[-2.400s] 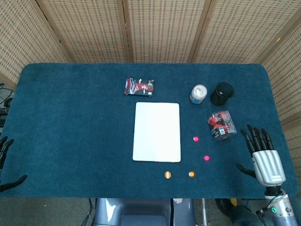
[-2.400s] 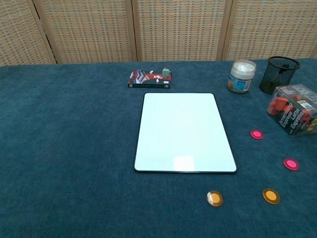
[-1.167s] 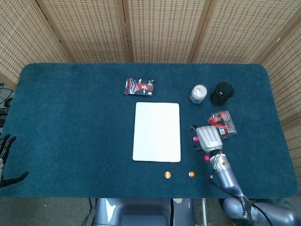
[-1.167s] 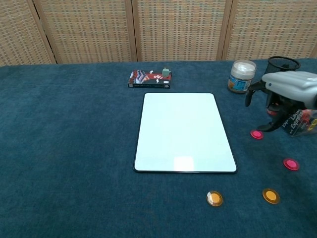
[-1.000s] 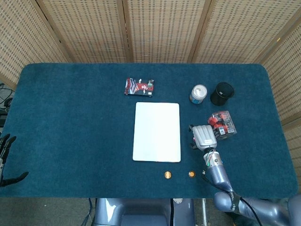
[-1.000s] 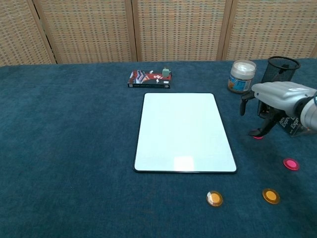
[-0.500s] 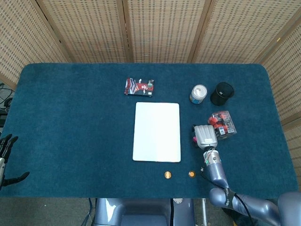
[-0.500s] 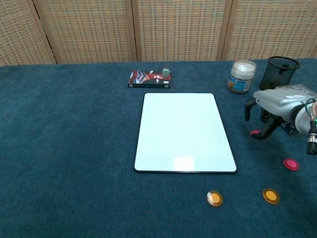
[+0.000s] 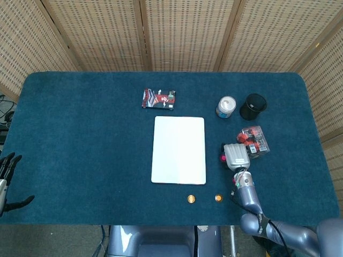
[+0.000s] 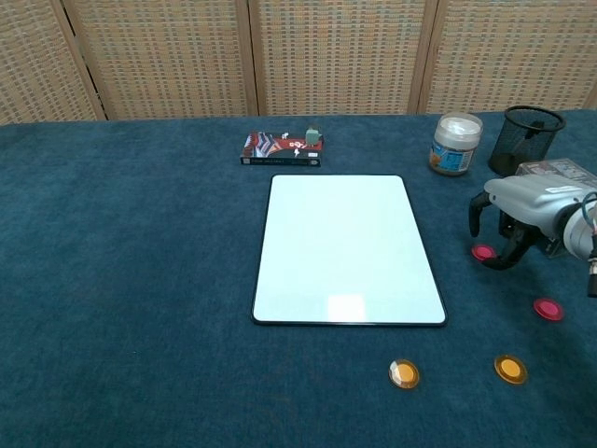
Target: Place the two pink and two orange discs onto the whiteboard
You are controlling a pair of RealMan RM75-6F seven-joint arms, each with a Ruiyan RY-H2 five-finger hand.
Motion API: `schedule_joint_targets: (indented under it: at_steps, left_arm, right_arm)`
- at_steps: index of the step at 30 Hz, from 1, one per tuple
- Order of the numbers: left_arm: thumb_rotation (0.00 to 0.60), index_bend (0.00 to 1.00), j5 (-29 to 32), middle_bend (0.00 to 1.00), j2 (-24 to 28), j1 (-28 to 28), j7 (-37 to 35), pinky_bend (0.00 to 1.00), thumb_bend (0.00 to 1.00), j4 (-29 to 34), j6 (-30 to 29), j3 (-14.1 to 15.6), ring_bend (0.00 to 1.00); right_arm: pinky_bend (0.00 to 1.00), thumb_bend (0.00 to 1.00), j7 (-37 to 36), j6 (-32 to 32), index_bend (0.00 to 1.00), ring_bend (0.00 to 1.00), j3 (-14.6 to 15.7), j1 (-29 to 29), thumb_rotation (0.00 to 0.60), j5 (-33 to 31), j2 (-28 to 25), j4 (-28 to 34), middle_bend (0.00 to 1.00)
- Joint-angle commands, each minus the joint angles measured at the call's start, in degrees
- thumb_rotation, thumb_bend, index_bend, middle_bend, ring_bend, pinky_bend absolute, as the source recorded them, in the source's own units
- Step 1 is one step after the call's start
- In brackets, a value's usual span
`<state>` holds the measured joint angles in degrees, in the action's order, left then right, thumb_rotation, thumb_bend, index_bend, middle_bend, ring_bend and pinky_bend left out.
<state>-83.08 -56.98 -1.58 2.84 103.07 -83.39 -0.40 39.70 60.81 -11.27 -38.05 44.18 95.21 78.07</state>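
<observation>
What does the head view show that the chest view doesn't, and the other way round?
Only the head view shows the left hand, open off the table's near left edge. Only the chest view shows the second pink disc lying clear; from above the right arm hides it. Both share the whiteboard, still bare, two orange discs, and the right hand curled over the first pink disc, not clearly gripping it.

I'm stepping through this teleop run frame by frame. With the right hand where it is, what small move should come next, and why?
Probably lower the right hand a little and close its fingers on the nearest pink disc. That disc lies on the cloth just under the curled fingers, seemingly not yet gripped, and the whiteboard holds no discs.
</observation>
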Motion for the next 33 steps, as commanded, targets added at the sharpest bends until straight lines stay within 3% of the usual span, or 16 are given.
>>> schedule_joint_targets:
  at_steps: [1, 16, 25, 33]
  left_arm:
    - [0.600, 0.00, 0.05, 0.00, -0.04, 0.02, 0.04, 0.00, 0.00, 0.00, -0.03, 0.00, 0.00]
    - [0.600, 0.00, 0.40, 0.00, -0.12, -0.18, 0.12, 0.00, 0.00, 0.01, 0.26, -0.05, 0.00]
    - [0.600, 0.00, 0.44, 0.00, -0.02, -0.25, 0.10, 0.00, 0.00, 0.08, 0.39, 0.00, 0.00]
    - [0.600, 0.00, 0.35, 0.00, 0.03, -0.28, 0.02, 0.00, 0.00, 0.06, 0.38, 0.05, 0.00]
  right_arm:
    - [1.00, 0.31, 0.27, -0.33, 0.40, 1.00, -0.04, -0.17, 0.600, -0.71, 0.18, -0.37, 0.97]
    - [1.00, 0.31, 2.74, -1.07, 0.43, 1.00, 0.07, -1.21, 0.600, -3.98, 0.91, -2.23, 0.97]
    - [1.00, 0.34, 3.24, -1.31, 0.57, 1.00, 0.20, -1.67, 0.600, -4.81, 1.09, -2.34, 0.97]
    - [1.00, 0.34, 1.67, -0.81, 0.61, 1.00, 0.49, -1.44, 0.600, -3.20, 1.25, -2.87, 0.98]
